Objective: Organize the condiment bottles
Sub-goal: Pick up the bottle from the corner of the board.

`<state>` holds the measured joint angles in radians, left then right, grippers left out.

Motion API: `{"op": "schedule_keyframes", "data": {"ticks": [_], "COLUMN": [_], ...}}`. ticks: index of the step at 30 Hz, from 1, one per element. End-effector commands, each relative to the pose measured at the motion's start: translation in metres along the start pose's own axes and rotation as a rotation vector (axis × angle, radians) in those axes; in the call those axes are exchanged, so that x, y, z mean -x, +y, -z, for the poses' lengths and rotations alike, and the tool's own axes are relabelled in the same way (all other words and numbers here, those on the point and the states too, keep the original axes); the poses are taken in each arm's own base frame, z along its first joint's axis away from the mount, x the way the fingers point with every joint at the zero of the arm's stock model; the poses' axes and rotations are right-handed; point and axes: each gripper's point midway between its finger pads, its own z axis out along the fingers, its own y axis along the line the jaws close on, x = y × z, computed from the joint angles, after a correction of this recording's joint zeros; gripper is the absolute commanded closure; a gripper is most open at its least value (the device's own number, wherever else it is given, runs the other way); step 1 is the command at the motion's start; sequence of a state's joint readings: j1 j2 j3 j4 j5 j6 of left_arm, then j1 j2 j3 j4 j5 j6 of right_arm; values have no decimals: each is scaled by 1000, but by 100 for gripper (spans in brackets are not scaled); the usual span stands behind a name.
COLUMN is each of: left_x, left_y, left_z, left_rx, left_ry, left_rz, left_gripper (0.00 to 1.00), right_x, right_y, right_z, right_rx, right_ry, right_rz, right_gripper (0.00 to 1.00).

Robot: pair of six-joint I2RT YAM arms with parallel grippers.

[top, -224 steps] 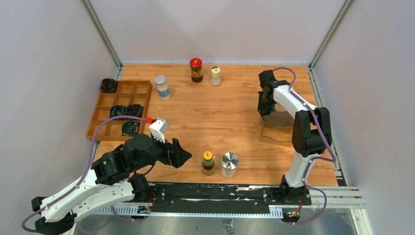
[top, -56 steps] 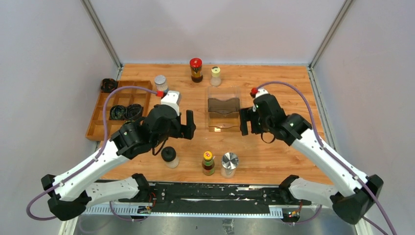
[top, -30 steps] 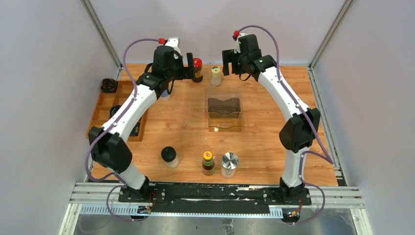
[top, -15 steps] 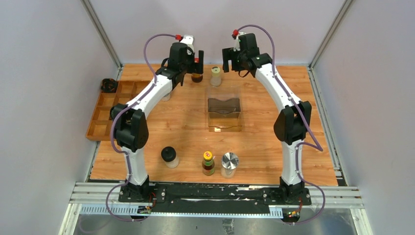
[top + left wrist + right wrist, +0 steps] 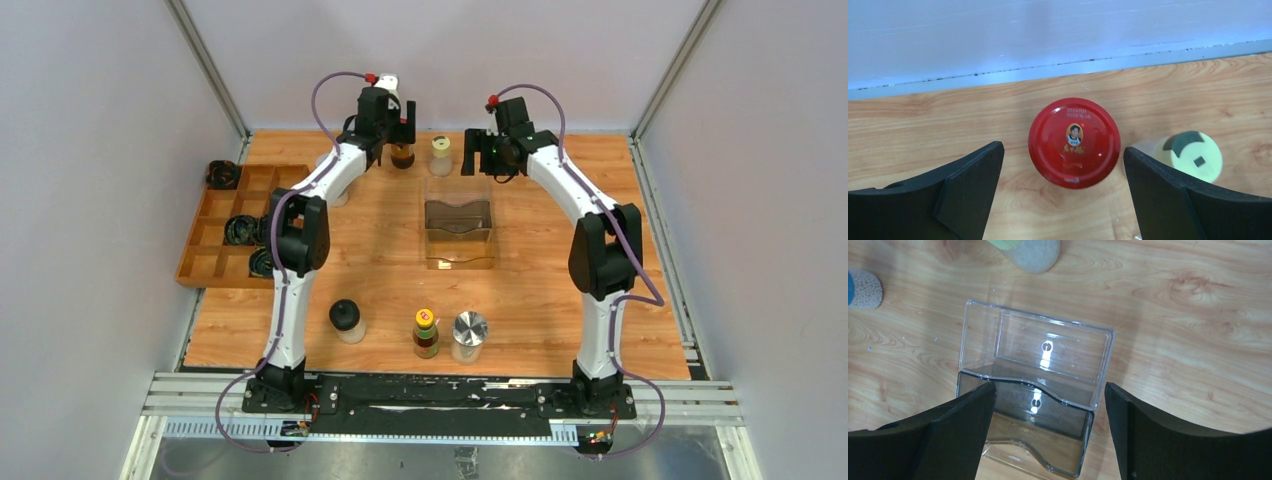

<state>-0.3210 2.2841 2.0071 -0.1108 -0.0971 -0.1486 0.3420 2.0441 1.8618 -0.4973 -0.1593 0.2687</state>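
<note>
— Why hang the left end effector right over the red-lidded jar at the far edge of the bench?

— Lined up for a grab, by the look of it. Spread wide, one finger to each side of the lid, gripping nothing yet. Tight on one side, though: poised over the narrow gap between the lid and the yellow-capped shaker just beside it.

— And the right end effector?

— Also wide open and empty, hovering above the clear box in the middle of the bench. Probably meant as the home for the bottles, hence set centrally, within reach of both arms.

— Anything in the box so far?

— Nothing to be seen inside. Three more waiting along the near edge: black-capped jar, brown sauce bottle and silver-lidded jar, with the last two just beside each other.

— Worth watching?

— Closing squarely on the red-lidded jar without knocking the shaker over. Likely safer lower down, around the body rather than the smooth lid.
</note>
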Motion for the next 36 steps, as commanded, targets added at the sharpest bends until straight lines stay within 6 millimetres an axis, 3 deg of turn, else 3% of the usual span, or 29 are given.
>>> {"op": "schedule_keyframes", "data": {"ticks": [1,21,28,36], "left_x": [21,-13,-19,-16], "left_y": [-1,-6,-4,-4], "left_z": [-7,-29,-37,-41], "left_rx": [-14,-49,-39,-36], "left_ry": [-46,-1,-9,-33], "left_rz": [7,16,18,24], "left_gripper": [4,6,5,12], "right_x": [12,-14,-29,-44], "right_y": [12,11,9,7], "right_z": [26,12,7,-3], "right_rx": [45,66,72,81], "right_ry": [-54,15,44,74], "right_rz": [-26,-54,-63,-68], "right_gripper": [15,16,16,18]}}
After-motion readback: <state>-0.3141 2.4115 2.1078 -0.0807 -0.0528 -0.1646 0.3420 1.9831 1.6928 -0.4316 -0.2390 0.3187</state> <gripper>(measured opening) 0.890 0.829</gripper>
